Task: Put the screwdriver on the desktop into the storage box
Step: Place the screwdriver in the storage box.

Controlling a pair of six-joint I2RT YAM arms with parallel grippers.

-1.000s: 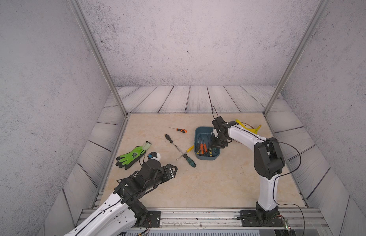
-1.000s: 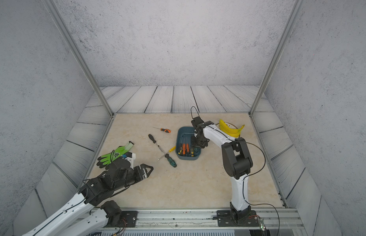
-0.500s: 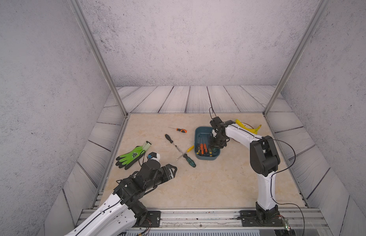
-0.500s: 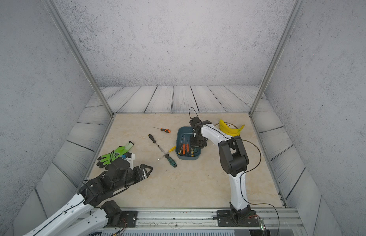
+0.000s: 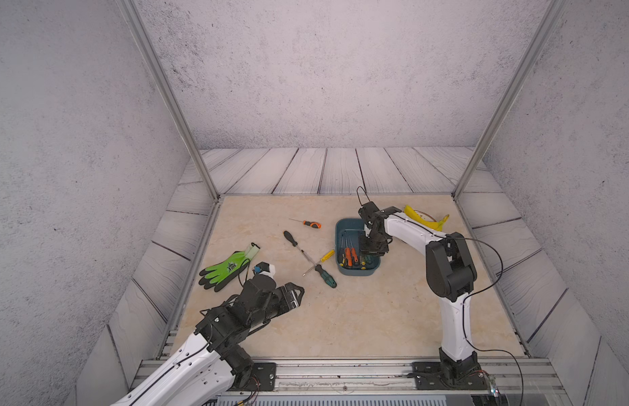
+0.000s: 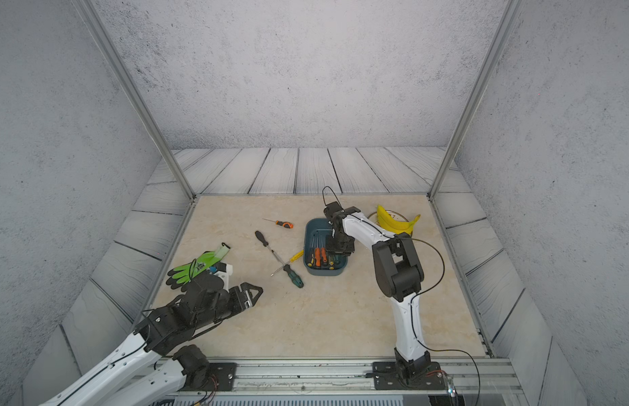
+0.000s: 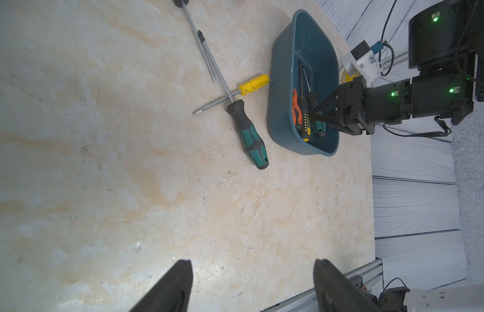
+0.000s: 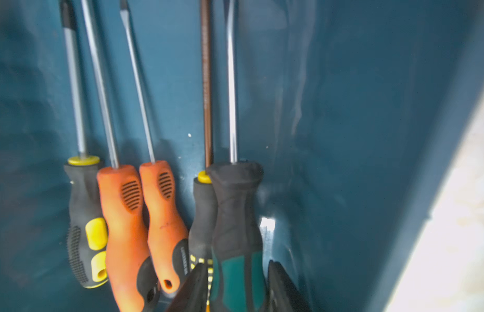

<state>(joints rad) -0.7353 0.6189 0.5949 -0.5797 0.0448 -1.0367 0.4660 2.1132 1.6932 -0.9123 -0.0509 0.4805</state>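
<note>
Inside the storage box [image 5: 357, 271], on the side nearest the right arm, lies a teal-and-black screwdriver [image 8: 236, 229], handle at the near end, beside four others (two orange, two black-and-yellow); the right gripper [image 7: 315, 113] reaches down into the box with one finger on each side of that handle; the right wrist view shows both fingers very close to the grip, but whether they press it or stand just clear cannot be told.

Judged step: release and withdrawal.

Hazard: a lift begun before the fingers clear would drag the handle up or tip it onto its neighbours; a sideways exit could catch the wall and shift the box across the desktop [image 5: 358, 316].

Four screwdrivers lie on the desktop: a second teal-handled one [image 5: 326, 277] whose shaft crosses that of a yellow-handled one [image 5: 328, 255]; a black-handled one [image 5: 290, 237] alongside; a small orange one [image 5: 312, 224] apart; picking from the crossed set may roll the rest.

Left gripper [image 7: 251, 267]: fingers wide apart, empty, raised over the near desktop.
</note>
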